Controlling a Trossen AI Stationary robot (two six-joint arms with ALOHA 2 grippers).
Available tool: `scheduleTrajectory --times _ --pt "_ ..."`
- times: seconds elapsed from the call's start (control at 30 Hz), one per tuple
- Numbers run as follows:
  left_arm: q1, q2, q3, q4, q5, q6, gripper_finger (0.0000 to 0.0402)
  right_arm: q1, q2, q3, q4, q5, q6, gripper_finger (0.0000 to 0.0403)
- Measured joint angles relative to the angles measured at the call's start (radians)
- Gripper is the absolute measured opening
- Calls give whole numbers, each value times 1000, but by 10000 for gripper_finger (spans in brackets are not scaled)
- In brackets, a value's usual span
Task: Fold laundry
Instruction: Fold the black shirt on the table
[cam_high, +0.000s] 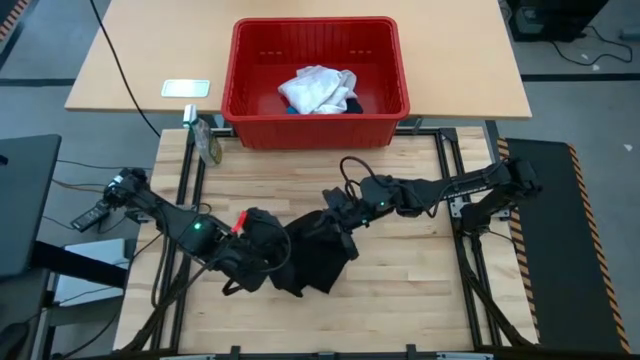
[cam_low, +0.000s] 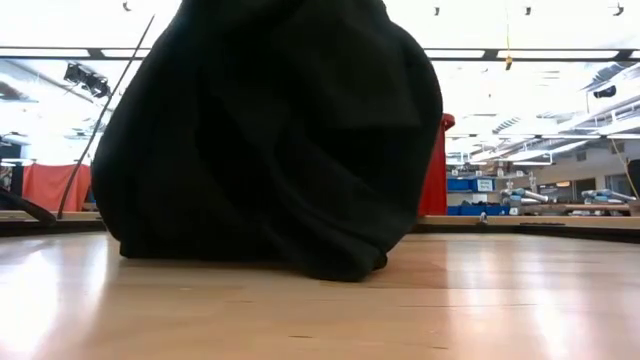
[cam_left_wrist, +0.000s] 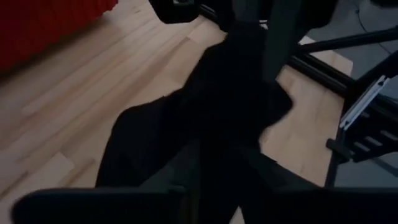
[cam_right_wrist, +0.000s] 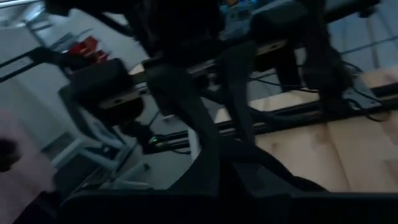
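Between the two grippers, mid-table, the black shirt (cam_high: 310, 255) hangs, with no readable writing on it. Left gripper (cam_high: 262, 252) reaches in high from the left edge, buried in its folds; whether its jaws grip cannot be told. Right gripper (cam_high: 338, 222), arm stretched flat, is clamped on the shirt's far side. White garment (cam_high: 318, 88) sits in the basket (cam_high: 245, 120).

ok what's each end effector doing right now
left end effector: at the black shirt, grip cannot be told
right end effector: shut on the black shirt
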Motion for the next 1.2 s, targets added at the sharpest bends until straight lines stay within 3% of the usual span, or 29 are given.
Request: scheduleTrajectory --times 0.23,0.4,0.53,0.7,0.77,1.2 --pt "27 30 0 116 5 147 177 -6 0 0 8 -28 -1 10" --pt "52 40 0 196 59 231 188 -6 0 0 7 -28 -1 11" --pt "62 43 0 207 71 237 146 -6 0 0 1 -19 12 16" --pt "73 43 0 220 154 231 38 -5 0 0 0 -16 13 18" --pt "78 43 0 226 162 228 12 -5 -1 0 -3 -19 14 18" --pt "18 22 0 239 155 217 2 -18 -2 0 5 -24 61 51"
